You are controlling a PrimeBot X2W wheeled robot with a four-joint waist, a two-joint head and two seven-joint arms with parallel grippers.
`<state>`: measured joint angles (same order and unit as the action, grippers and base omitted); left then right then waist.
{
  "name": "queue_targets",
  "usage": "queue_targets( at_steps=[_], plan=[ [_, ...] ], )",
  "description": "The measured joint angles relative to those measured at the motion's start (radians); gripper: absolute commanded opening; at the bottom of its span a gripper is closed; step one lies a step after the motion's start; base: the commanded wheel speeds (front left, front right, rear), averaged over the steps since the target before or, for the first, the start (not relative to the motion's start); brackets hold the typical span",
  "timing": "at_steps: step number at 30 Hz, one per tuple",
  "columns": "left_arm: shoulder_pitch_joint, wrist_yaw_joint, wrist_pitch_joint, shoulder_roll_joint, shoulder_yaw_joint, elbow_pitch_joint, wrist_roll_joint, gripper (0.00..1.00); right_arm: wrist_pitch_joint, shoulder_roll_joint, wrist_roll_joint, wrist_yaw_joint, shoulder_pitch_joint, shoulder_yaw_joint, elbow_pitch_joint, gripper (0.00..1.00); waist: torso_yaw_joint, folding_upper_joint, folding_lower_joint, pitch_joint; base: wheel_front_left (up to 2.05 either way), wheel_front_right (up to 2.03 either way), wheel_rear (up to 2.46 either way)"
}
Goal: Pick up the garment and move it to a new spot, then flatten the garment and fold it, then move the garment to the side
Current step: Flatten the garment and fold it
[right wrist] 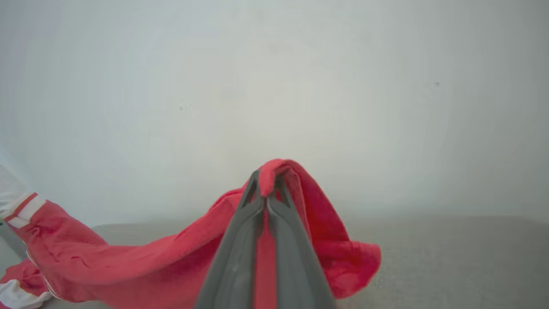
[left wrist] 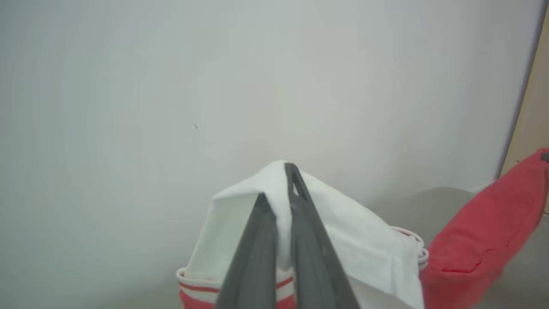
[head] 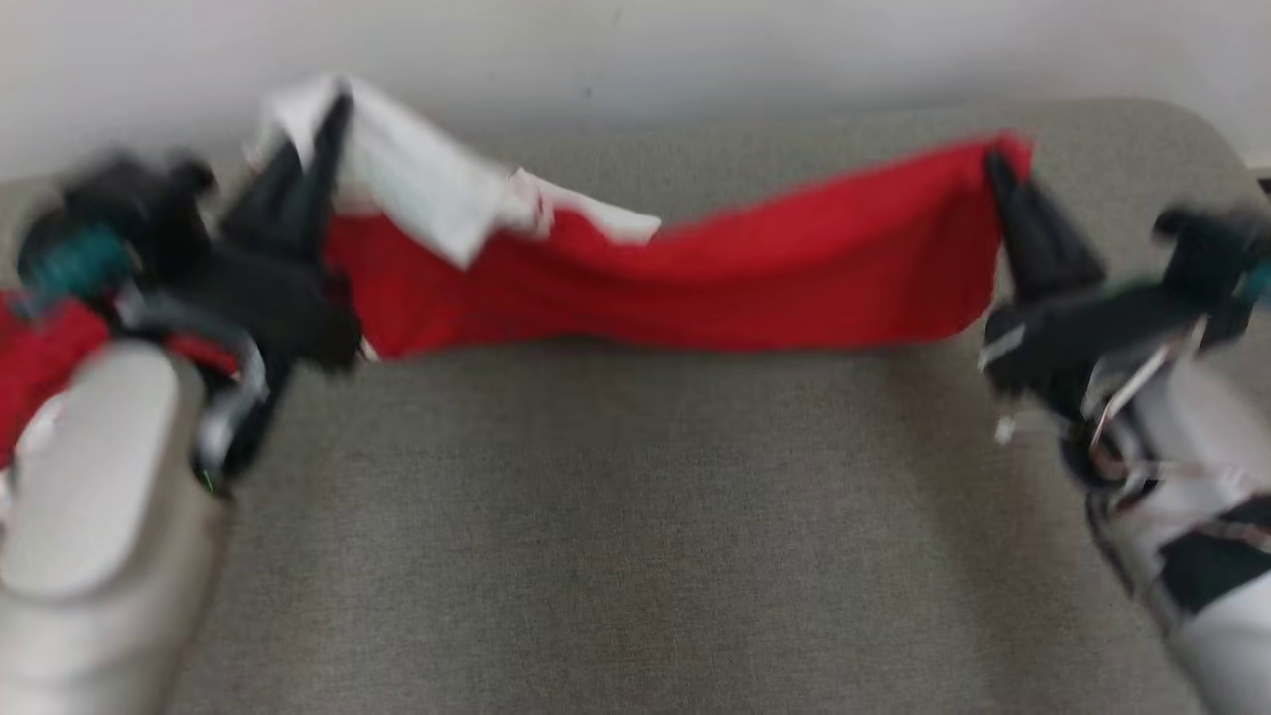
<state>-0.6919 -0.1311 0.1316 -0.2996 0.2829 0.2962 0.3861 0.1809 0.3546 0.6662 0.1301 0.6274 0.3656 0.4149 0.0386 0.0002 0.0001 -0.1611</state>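
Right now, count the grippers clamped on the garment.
2. The left gripper pinches the garment at its white end, left; the right gripper pinches its red corner, right.

A grey-brown fabric-covered surface (head: 635,516) with a rounded far corner meets a pale wall (head: 695,50); whether the hanging red garment (head: 695,278) touches it is unclear.

The garment (head: 695,278) is red, with a white part and a red-and-white striped border at its left end. It hangs stretched as a long band over the far half of the grey cushion (head: 635,516) and sags a little in the middle. The left gripper (head: 316,134) pinches the white part near the far left corner. The right gripper (head: 998,164) pinches the red end near the far right corner. More red cloth falls at the left edge.
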Motion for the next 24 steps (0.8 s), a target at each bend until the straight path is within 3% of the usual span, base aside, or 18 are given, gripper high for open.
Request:
queue_targets(
  at_steps=[4,14,19,24],
  plan=[
    [-0.301,0.000,-0.068,-0.047,0.041,0.044,0.050,0.00,-0.064,0.033,0.050,0.000,0.229,-0.028,-0.002,0.00,0.007,0.0001,0.0001,-0.070,0.00,0.00,0.00],
    [-1.018,0.000,-0.140,-0.033,0.091,0.327,0.107,0.00,-0.224,0.075,0.081,0.000,0.838,-0.139,0.154,0.00,0.017,0.0001,0.0003,-0.284,0.00,0.00,0.00],
    [-1.267,0.000,-0.136,-0.024,0.161,0.467,0.089,0.00,-0.244,0.055,0.062,0.000,1.075,-0.181,0.301,0.00,0.029,0.0001,0.0003,-0.376,0.00,0.00,0.00],
    [-1.404,0.000,-0.120,-0.003,0.181,0.599,0.098,0.00,-0.239,0.044,0.025,0.000,1.223,-0.185,0.442,0.00,0.046,0.0001,0.0002,-0.441,0.00,0.00,0.00]
  ],
)
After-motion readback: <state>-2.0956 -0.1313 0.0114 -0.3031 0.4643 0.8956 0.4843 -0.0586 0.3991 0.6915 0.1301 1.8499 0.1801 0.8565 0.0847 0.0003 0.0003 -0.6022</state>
